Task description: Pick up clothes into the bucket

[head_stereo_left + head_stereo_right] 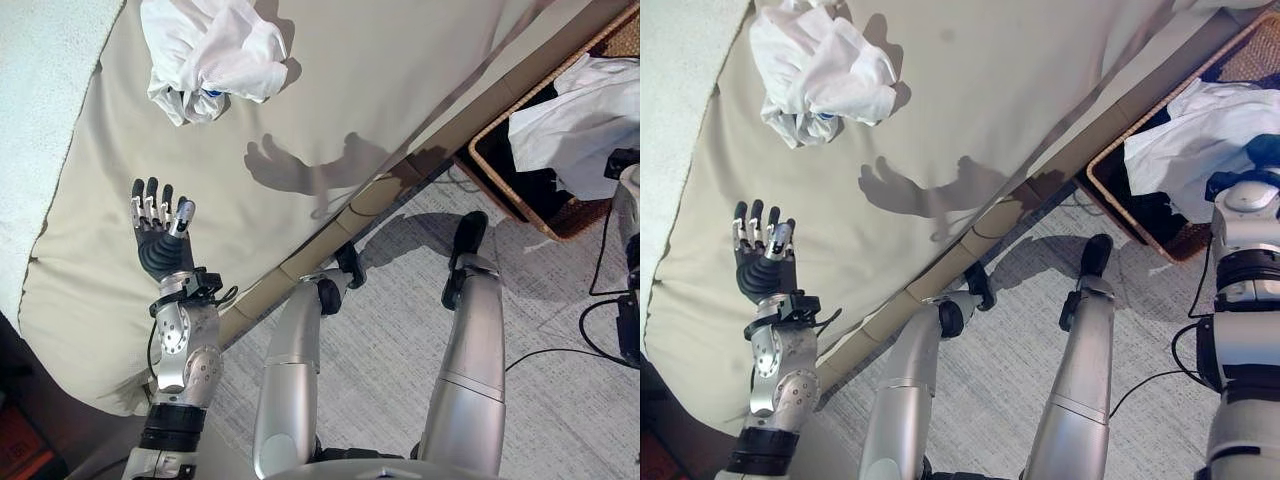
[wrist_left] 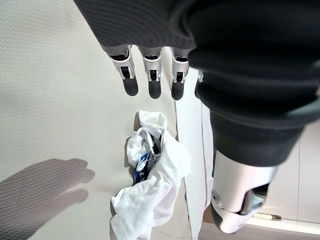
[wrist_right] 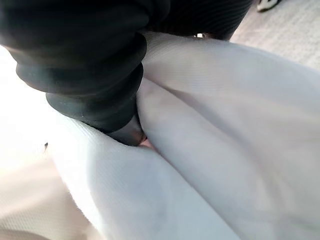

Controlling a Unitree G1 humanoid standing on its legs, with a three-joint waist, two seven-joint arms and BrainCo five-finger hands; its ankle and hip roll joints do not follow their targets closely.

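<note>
A crumpled white garment [image 1: 210,55] with a bit of blue in its folds lies on the beige cushion [image 1: 340,90], far from me. My left hand [image 1: 160,235] hovers open above the cushion, well short of the garment, fingers [image 2: 150,75] straight and pointing toward it. At the right stands a wicker basket [image 1: 497,170] with a white cloth [image 1: 575,130] piled in it. My right hand [image 3: 90,75] is over the basket, pressed into that white cloth [image 3: 225,125], which hides its fingers.
A white textured blanket [image 1: 40,120] borders the cushion on the left. The cushion's front edge runs diagonally above grey carpet [image 1: 560,300]. A red-orange object [image 1: 20,450] sits at the lower left corner.
</note>
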